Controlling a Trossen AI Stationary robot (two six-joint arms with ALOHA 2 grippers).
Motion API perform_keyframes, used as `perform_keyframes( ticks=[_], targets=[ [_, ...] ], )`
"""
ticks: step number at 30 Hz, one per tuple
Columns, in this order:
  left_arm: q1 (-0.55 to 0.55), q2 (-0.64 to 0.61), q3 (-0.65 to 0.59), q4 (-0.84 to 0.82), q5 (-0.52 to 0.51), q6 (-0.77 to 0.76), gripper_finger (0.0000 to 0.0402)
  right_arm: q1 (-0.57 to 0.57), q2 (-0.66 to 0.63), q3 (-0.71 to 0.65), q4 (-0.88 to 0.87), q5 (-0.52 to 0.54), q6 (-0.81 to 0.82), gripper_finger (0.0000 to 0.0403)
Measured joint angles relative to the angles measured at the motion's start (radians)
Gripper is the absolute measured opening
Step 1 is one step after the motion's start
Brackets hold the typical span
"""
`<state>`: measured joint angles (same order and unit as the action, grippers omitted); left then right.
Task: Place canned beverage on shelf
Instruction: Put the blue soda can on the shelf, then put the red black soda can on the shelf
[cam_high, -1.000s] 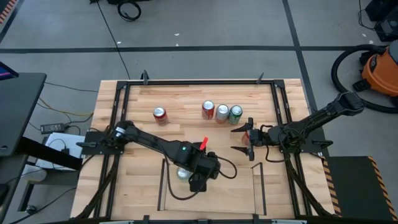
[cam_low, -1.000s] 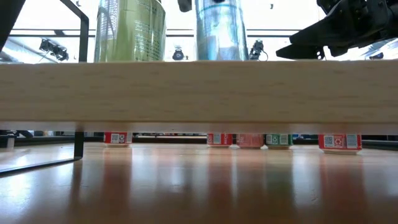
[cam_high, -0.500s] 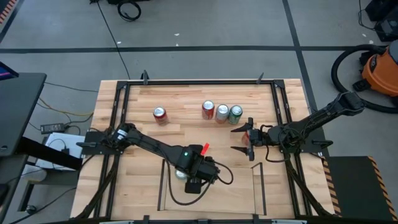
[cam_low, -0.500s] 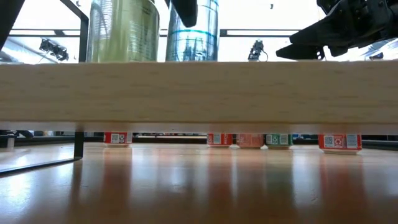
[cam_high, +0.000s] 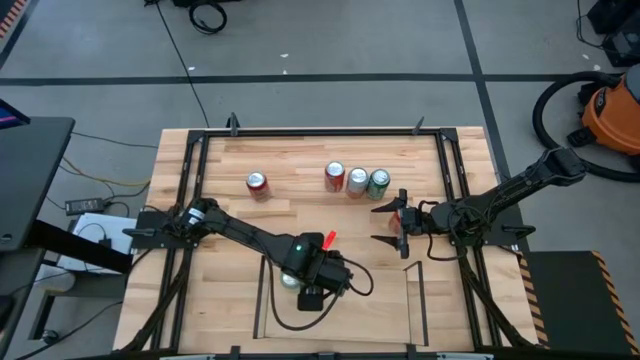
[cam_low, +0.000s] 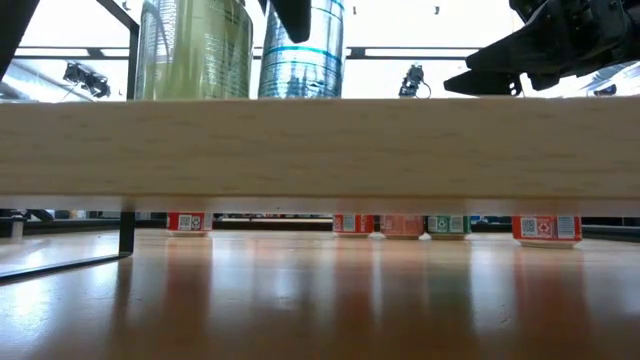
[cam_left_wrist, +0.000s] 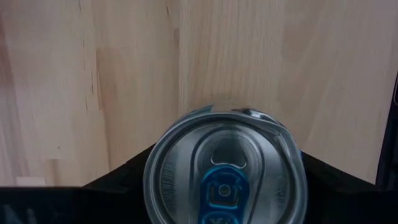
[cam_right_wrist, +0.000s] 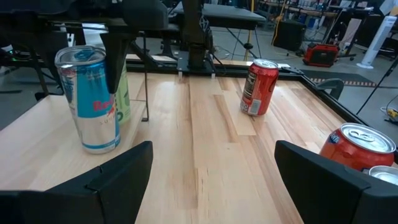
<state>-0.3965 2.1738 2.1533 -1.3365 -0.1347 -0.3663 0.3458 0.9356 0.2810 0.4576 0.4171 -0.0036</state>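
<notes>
A blue-and-silver can (cam_right_wrist: 90, 99) stands upright in the shelf (cam_high: 265, 300), next to a green can (cam_low: 195, 50) that stands on the shelf's wood floor (cam_low: 420, 140). My left gripper (cam_high: 310, 285) is above the shelf, shut on the blue can, whose top fills the left wrist view (cam_left_wrist: 227, 168). My right gripper (cam_high: 390, 224) is open and raised at the table's right, touching nothing. A red can (cam_low: 545, 228) stands on the table below it. My left gripper pinches the blue can's upper side wall (cam_left_wrist: 155, 168) between its two fingers. The fingers (cam_right_wrist: 115, 56) come from above, pointing down. The can is upright, its base at the shelf floor (cam_right_wrist: 99, 148); I cannot tell whether it rests there.
A lone red can (cam_high: 258, 184) stands far left. A red (cam_high: 335, 177), a silver (cam_high: 357, 181) and a green can (cam_high: 379, 183) stand in a row at the far middle. The large black frame (cam_high: 200, 140) borders the tabletop. The shelf's right half is free.
My left gripper has carried the blue can a little toward the table's left and down, beside the green can. The can has stayed upright. The right arm has kept still.
</notes>
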Motion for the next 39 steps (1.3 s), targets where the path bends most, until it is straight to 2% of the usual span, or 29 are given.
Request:
perform_keyframes(
  ticks=[12,19,29,32,39],
  targets=[
    [-0.013,0.0,-0.001,0.046,-0.036,-0.035,0.0313,0.0,0.0,0.0,-0.001,-0.001,0.0,0.0348],
    [-0.019,0.0,0.022,0.039,-0.044,-0.033,0.0316,0.0,0.0,0.0,-0.001,-0.003,0.001,0.0348],
    [-0.023,-0.001,0.165,-0.017,-0.112,-0.005,0.0316,0.0,0.0,0.0,-0.001,-0.003,0.0,0.0348],
    [-0.025,-0.01,0.203,-0.091,-0.182,0.002,0.0316,0.0,0.0,0.0,-0.001,-0.008,0.001,0.0348],
    [-0.034,-0.087,0.171,-0.217,-0.382,-0.015,0.0302,0.0,0.0,0.0,-0.002,-0.019,0.004,0.0348]
  ],
)
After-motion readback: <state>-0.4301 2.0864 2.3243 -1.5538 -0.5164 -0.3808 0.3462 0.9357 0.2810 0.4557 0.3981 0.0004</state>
